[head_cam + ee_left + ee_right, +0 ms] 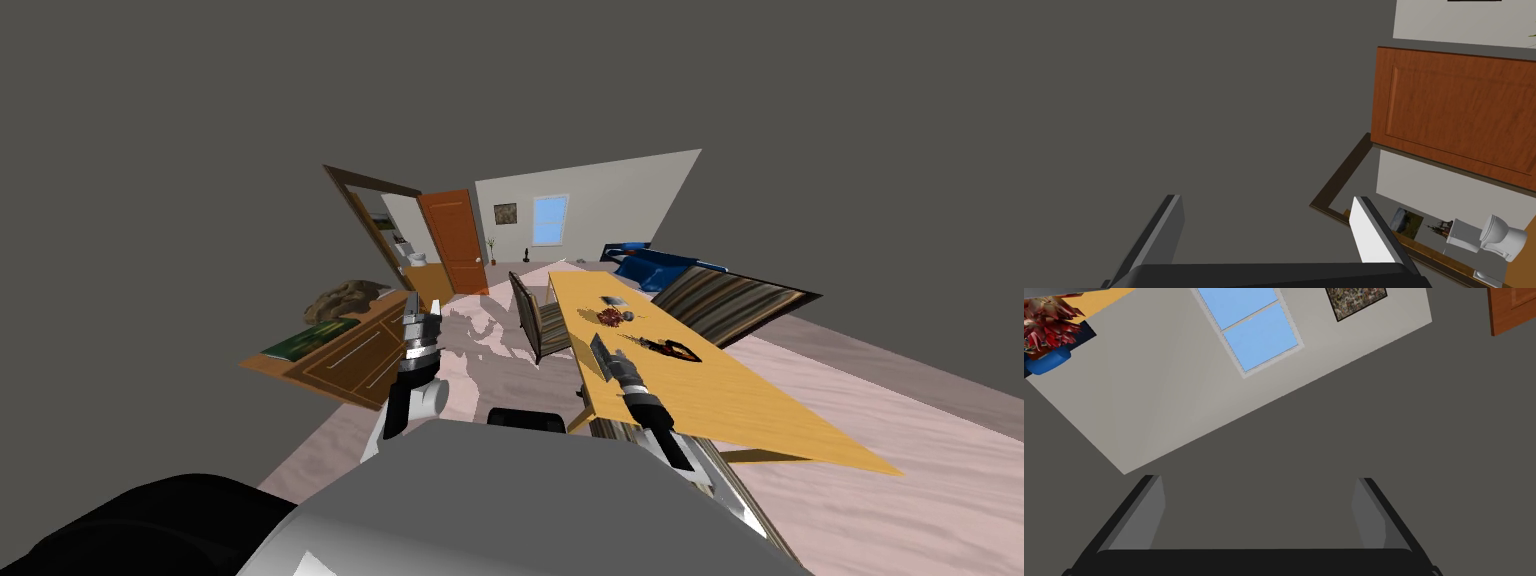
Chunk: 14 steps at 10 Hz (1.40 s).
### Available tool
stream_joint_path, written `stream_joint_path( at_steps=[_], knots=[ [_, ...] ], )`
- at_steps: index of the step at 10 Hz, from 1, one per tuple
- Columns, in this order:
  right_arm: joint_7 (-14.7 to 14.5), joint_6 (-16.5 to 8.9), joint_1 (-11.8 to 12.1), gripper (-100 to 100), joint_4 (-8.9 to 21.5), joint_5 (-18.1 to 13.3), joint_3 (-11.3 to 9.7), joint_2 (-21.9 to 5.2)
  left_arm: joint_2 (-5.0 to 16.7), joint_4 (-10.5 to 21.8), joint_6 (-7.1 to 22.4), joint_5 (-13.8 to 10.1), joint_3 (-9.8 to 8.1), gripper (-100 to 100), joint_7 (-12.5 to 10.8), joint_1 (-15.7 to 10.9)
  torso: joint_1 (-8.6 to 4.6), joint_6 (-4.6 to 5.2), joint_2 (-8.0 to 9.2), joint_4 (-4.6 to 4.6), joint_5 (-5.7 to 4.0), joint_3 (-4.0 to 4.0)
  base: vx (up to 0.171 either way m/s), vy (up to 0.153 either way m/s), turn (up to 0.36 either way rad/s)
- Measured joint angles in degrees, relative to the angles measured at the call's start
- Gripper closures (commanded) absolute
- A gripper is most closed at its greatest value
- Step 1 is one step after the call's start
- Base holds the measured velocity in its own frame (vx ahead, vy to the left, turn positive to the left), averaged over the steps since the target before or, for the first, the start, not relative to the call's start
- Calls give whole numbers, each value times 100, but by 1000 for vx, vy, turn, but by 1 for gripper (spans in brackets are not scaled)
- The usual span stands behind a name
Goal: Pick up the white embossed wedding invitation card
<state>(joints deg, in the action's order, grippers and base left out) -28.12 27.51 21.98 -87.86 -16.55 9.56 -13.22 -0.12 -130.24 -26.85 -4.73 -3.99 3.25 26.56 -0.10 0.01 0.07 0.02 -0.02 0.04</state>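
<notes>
yellow table (760, 400) beside striped chair (540, 322); left fingers (1369, 240) and right fingers (1369, 518) spread, empty.

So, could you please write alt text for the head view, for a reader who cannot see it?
Two open hands reach forward: the right hand over the edge of a long yellow table bearing small items, among them a pale flat piece, the left hand beside a wooden cabinet. An orange door stands open beyond.
</notes>
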Motion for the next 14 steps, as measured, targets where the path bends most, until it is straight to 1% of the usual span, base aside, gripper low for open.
stream_joint_path(
  at_steps=[1,2,3,5,6,9,10,11,12,13,14],
  knots=[
    [-75,27,-46,-100,215,-63,37,-92,0,0,0,0,0,0,0,0,0,0,-1,0,0,0,-20,-19,50],
    [-154,14,-15,-100,316,-142,47,-144,0,0,0,0,0,0,0,0,1,1,0,0,0,0,-14,-13,9],
    [-206,-7,-43,-100,406,-182,50,-166,0,0,0,0,0,0,0,0,4,0,-2,0,1,-1,-11,-9,19],
    [-330,43,-135,-100,769,-294,100,-279,0,0,0,0,0,0,0,0,4,0,-3,-1,1,-2,-15,-16,47],
    [-404,21,-131,-100,870,-368,113,-342,0,0,0,0,0,0,0,0,2,1,-2,0,1,-1,-13,-13,13],
    [-627,129,-254,-100,1423,-516,178,-401,0,0,0,0,0,0,0,0,4,0,-3,0,1,-2,-14,-15,34],
    [-704,112,-251,-100,1520,-585,184,-427,0,0,0,0,0,0,0,0,4,1,-2,0,1,-1,-18,-15,30],
    [-771,120,-327,-100,1729,-639,207,-484,0,0,0,0,0,0,0,0,3,0,-2,0,1,-1,-15,-12,34],
    [-829,146,-341,-100,1870,-686,229,-526,0,0,0,0,0,0,0,0,4,1,-2,0,1,-1,-12,-14,31],
    [-867,130,-330,-100,1945,-740,235,-590,0,0,0,0,0,0,0,0,4,1,-3,0,1,-1,-5,-8,5],
    [-874,123,-329,0,1953,-746,236,-597,0,0,0,0,0,0,0,0,7,1,-6,0,2,-3,0,0,0]
  ],
)
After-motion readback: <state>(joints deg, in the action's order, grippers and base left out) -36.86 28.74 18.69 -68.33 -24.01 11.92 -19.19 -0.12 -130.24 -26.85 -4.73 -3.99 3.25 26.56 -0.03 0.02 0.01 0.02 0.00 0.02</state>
